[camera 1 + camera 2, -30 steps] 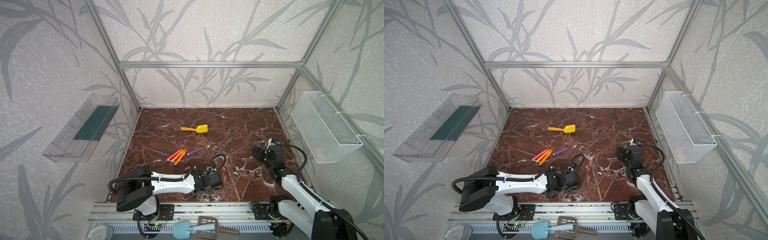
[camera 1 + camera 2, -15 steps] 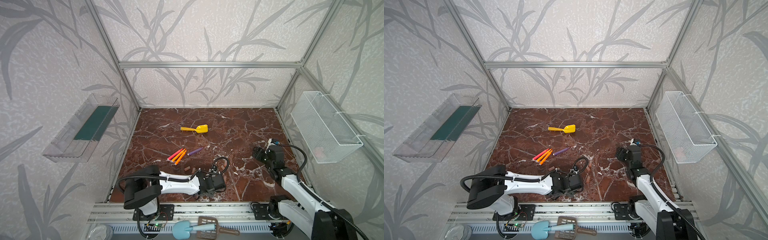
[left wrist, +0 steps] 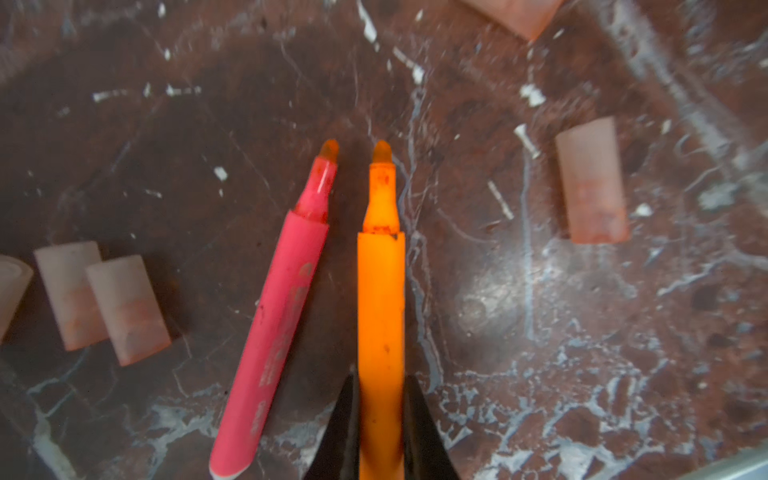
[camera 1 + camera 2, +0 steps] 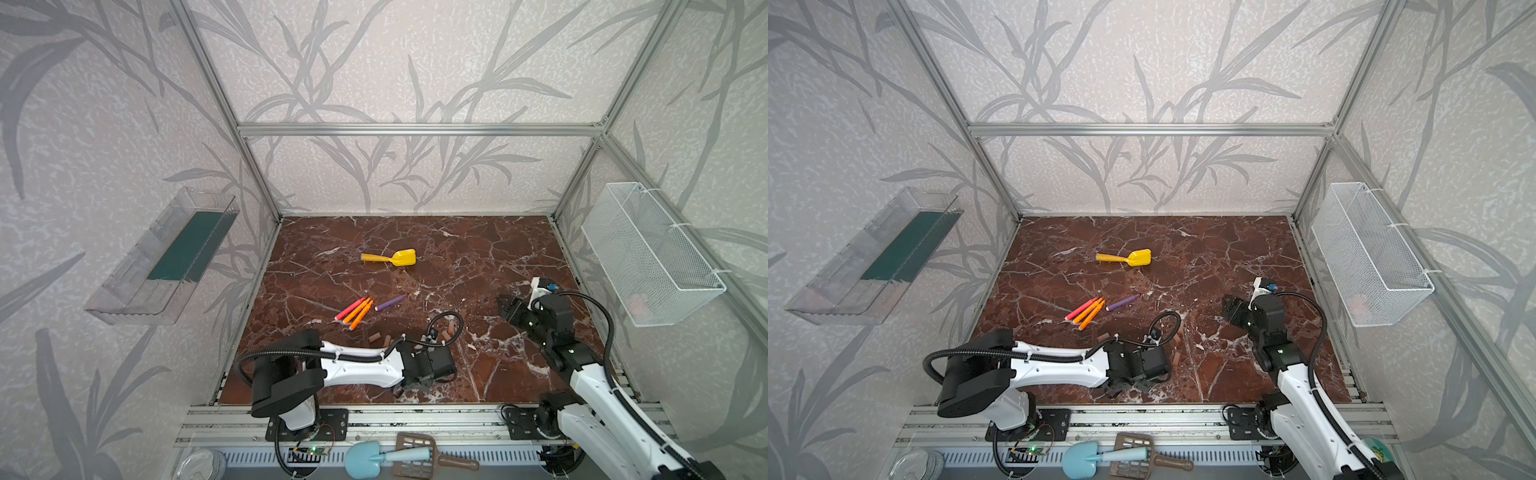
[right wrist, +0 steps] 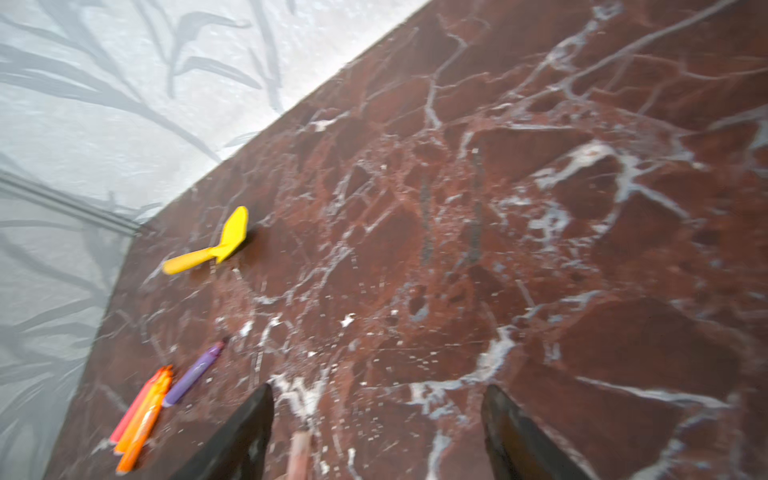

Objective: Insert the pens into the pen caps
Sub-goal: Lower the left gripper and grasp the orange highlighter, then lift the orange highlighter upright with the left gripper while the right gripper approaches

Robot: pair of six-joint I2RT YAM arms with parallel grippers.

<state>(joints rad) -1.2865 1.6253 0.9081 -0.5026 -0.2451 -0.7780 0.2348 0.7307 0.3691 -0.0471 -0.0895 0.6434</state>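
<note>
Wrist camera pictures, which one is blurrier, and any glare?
Right wrist view is blurrier: smeared throughout, the yellow shovel and the marble both soft. Left wrist view: the orange pen is fairly sharp, the pen caps toward the edges go soft, and a pale glare patch sits on the marble beside that pen.

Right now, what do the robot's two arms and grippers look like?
The left arm and right arm have white shells, black joints and black cables running alongside. The left gripper and right gripper end in black tapered wedge fingers.
</note>
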